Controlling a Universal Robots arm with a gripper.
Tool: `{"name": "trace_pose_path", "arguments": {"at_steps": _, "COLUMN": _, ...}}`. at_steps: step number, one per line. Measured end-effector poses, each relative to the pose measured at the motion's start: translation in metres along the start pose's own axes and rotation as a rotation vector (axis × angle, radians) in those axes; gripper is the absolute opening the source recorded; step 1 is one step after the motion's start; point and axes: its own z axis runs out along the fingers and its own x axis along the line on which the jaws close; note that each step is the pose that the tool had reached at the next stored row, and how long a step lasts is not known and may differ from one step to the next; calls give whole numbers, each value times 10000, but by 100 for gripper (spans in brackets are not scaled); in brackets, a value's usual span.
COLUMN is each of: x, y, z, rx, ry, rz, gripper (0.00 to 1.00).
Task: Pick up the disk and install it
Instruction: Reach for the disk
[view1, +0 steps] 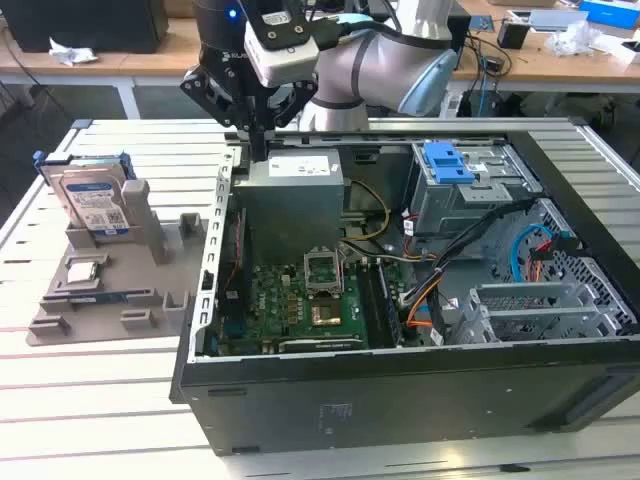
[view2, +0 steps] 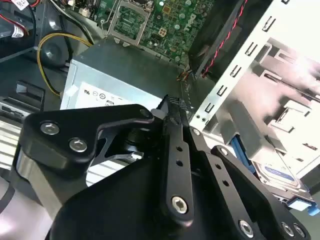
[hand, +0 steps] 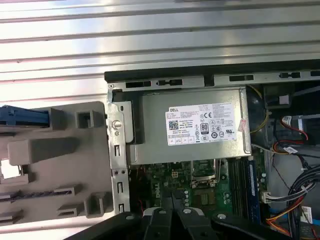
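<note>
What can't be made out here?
Silver hard drive with blue rails: second wrist view, mostly behind the black gripper's links.
Same drive, first wrist view: cut by the picture edge; one blue rail shows.
Small square chip on grey fixture: exterior view, too small for detail.

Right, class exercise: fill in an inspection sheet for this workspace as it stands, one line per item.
Surface: slatted metal table, carrying an open computer case and a grey fixture.
Job's things: disk upright in the fixture, untouched.
Clutter: small chip on the fixture; blue bracket in the case.
Grippers: gripper above the power supply, fingers shut, empty.
Cables: yellow loop and orange bundle inside case.
Surroundings: wooden benches behind.
</note>
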Motion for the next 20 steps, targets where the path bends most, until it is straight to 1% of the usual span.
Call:
{"name": "trace_pose_path", "arguments": {"at_steps": 1, "x": 13, "y": -1, "z": -1, "rx": 0, "ry": 0, "rz": 2, "gripper": 11}}
{"name": "trace_pose_path", "arguments": {"at_steps": 4, "x": 251, "y": -19, "z": -7, "rx": 1, "ry": 0, "rz": 1, "gripper": 11}}
{"name": "trace_pose_path", "arguments": {"at_steps": 7, "x": 446, "y": -33, "z": -12, "rx": 0, "ry": 0, "rz": 1, "gripper": 11}}
{"name": "trace_pose_path", "arguments": {"at_steps": 9, "x": 503, "y": -37, "z": -13, "rx": 0, "ry": 0, "rz": 0, "gripper": 11}}
{"name": "trace_pose_path", "arguments": {"at_steps": 10, "x": 568, "y": -43, "z": -15, "rx": 0, "ry": 0, "rz": -2, "gripper": 11}}
{"name": "trace_pose_path", "arguments": {"at_steps": 11, "x": 649, "y": -48, "z": -17, "rx": 1, "ry": 0, "rz": 1, "gripper": 11}}
{"name": "trace_pose_path", "arguments": {"at_steps": 13, "x": 748, "y": -56, "z": -20, "rx": 0, "ry": 0, "rz": -1, "gripper": 11}}
{"name": "trace_pose_path", "arguments": {"at_steps": 17, "x": 883, "y": -66, "z": -23, "rx": 1, "ry": 0, "rz": 0, "gripper": 11}}
{"name": "trace_pose_path", "arguments": {"at_steps": 20, "x": 1028, "y": -76, "z": -27, "rx": 0, "ry": 0, "rz": 1, "gripper": 11}}
